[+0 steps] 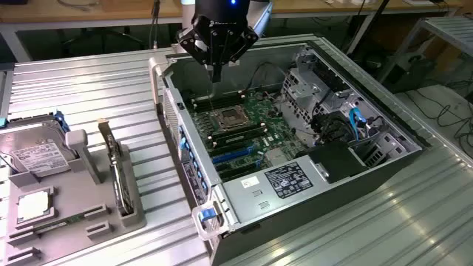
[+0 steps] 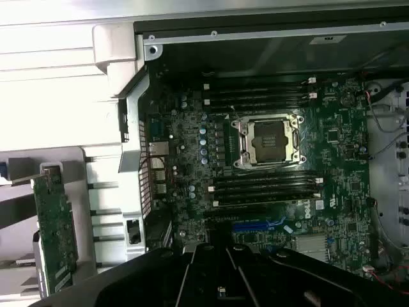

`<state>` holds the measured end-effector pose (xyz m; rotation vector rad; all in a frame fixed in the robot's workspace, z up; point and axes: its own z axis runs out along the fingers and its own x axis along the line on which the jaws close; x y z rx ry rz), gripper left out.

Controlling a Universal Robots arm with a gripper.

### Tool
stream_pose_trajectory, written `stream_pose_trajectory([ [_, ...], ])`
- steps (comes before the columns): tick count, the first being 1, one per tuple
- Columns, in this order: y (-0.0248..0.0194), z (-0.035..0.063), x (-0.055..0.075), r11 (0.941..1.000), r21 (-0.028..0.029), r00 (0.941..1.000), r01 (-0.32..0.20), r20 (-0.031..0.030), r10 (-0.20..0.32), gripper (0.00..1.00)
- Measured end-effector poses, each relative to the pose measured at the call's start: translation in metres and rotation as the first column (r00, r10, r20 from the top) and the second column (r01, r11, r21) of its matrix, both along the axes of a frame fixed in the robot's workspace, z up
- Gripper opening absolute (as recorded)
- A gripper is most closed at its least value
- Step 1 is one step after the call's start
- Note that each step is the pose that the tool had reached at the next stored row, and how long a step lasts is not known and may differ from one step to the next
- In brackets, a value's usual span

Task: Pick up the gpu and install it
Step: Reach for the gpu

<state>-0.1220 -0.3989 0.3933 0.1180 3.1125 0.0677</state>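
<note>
The ribbed metal worktop (image 1: 96,88) carries an open computer case (image 1: 310,216) and a grey holder (image 1: 74,191). The gpu (image 1: 114,166) stands on edge in the holder, well apart from the claw (image 1: 216,75), pinched shut and empty above the case. The white label (image 1: 31,156) on the hard drive (image 1: 46,134) is unreadable.

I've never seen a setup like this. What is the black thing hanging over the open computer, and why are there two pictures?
It is the end of a robot arm; its jaws are shut and hold nothing. One picture comes from a camera off to the side, the other from a camera on the arm's wrist, looking down at the green motherboard inside the computer case. On the exterior view's left, a grey tray holds a hard drive and the gpu, a green card standing on edge, not yet picked up.
</note>
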Motion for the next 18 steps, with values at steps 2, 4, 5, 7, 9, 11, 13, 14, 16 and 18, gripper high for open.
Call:
stream_pose_trajectory([
  [2,-0.0001,0.0000,-0.002,1.0000,0.0001,1.0000,0.000,0.0001,0.000,0.11],
  [4,0.0000,0.0000,-0.007,1.0000,0.0000,1.0000,0.000,0.0000,0.000,0.11],
  [5,0.0000,0.0000,-0.009,1.0000,0.0000,1.0000,0.000,0.0000,0.000,0.11],
  [7,0.0000,0.0000,-0.011,1.0000,0.0000,1.0000,0.000,0.0000,0.000,0.11],
  [9,0.0000,0.0000,-0.014,1.0000,0.0000,1.0000,0.000,0.0000,0.000,0.11],
  [11,0.0000,0.0000,-0.019,1.0000,0.0000,1.0000,0.000,0.0000,0.000,0.11],
  [13,0.0000,0.0000,-0.024,1.0000,0.0000,1.0000,0.000,0.0000,0.000,0.11],
  [14,0.0000,0.0000,-0.027,1.0000,0.0000,1.0000,0.000,0.0001,0.000,0.11],
  [16,0.0000,0.0000,-0.031,1.0000,0.0000,1.0000,0.000,0.0000,0.000,0.11],
  [18,0.0000,0.0000,-0.033,1.0000,0.0000,1.0000,0.000,0.0000,0.000,0.11],
])
